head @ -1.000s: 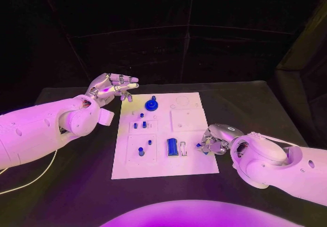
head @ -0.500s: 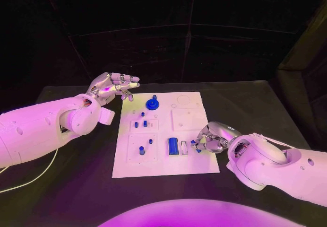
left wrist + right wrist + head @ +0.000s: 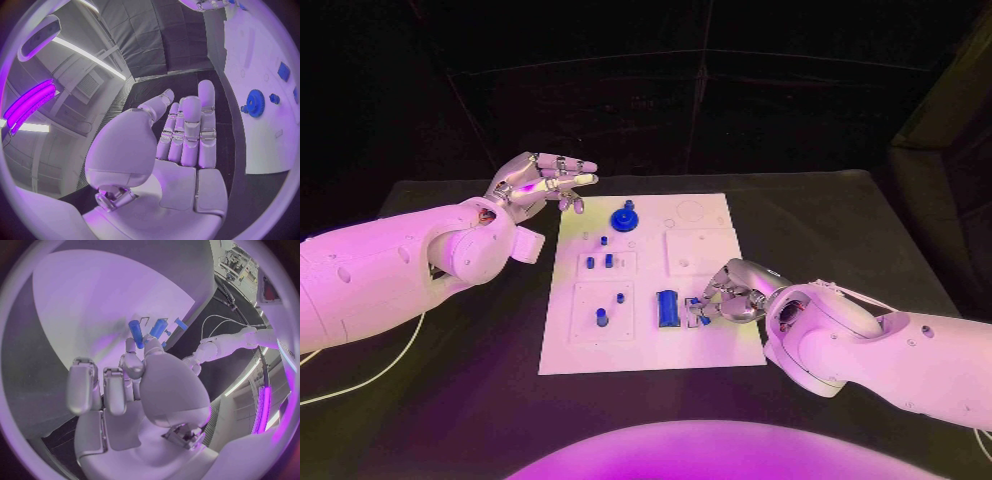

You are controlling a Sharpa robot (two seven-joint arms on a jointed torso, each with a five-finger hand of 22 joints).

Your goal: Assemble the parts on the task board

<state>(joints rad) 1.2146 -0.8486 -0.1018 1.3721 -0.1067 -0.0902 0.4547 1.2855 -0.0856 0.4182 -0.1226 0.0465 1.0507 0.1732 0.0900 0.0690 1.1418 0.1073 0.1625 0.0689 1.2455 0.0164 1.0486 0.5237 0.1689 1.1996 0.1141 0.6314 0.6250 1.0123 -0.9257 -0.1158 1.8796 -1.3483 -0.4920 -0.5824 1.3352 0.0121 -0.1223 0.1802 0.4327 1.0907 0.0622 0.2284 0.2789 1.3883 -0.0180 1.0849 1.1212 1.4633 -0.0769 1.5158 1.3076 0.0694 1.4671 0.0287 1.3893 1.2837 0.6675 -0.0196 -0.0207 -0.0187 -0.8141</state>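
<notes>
The white task board (image 3: 704,340) lies in the middle of the black table. A blue gear (image 3: 623,220) stands at its far end, and several small blue pegs (image 3: 597,263) sit in its left half. A blue block (image 3: 668,308) lies near the board's front. My right hand (image 3: 737,292) hovers over the board's right front part and pinches a small blue part (image 3: 697,306) just right of the block. In the right wrist view that hand (image 3: 134,385) holds the blue part (image 3: 135,333) at its fingertips. My left hand (image 3: 538,184) is raised beyond the board's far left corner, fingers close together, holding nothing.
The left wrist view shows my left hand (image 3: 181,135) with the blue gear (image 3: 255,103) on the board (image 3: 262,145) beyond it. A white cable (image 3: 358,385) runs over the table at the left.
My right hand has moved left over the board with the small blue part, closer to the blue block. The left hand has stayed where it was.
</notes>
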